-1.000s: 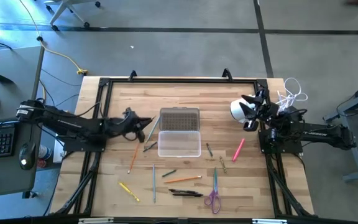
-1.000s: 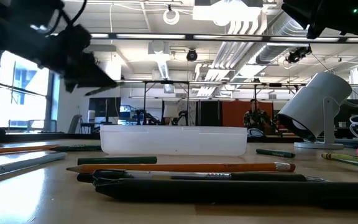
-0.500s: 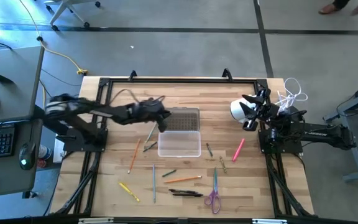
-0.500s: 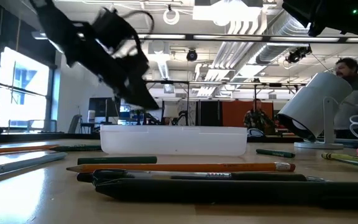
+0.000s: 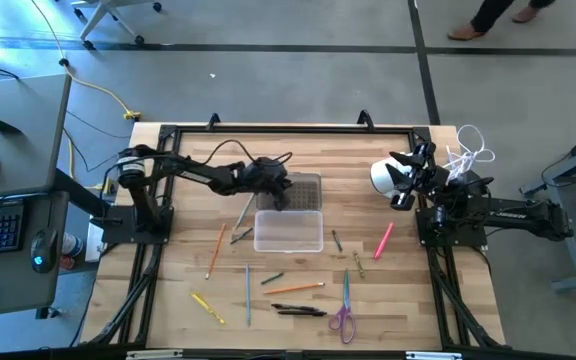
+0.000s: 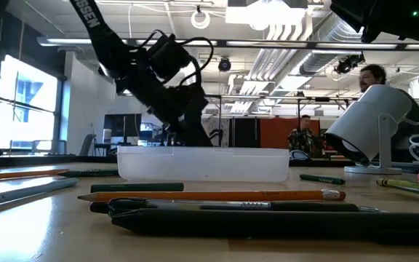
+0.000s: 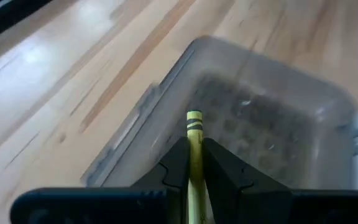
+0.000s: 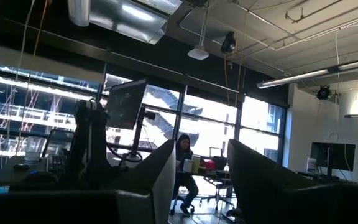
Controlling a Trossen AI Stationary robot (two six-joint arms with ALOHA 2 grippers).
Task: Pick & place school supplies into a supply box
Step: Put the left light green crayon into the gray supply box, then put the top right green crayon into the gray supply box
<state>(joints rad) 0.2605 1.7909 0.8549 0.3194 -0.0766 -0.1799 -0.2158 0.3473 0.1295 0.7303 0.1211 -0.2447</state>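
Left gripper pinching thin yellow crayon with black bands, poised just above small clear plastic supply box and its textured greyish hinged lid. Crayon: light, stiff, smooth, likely to pivot between pads; best held mid-shaft, here gripped near one end. Box directly ahead of and below the fingertips; thin-walled, rigid, probably easily nudged. Right gripper parked well apart, fingers spread on nothing, beside white cylindrical object. Pencils, pens and purple-handled scissors scattered on wooden table in front of and beside the box.

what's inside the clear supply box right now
Nothing shows in the box tray from above. The left gripper holds a yellow crayon over the lid, and the arm covers part of that lid.
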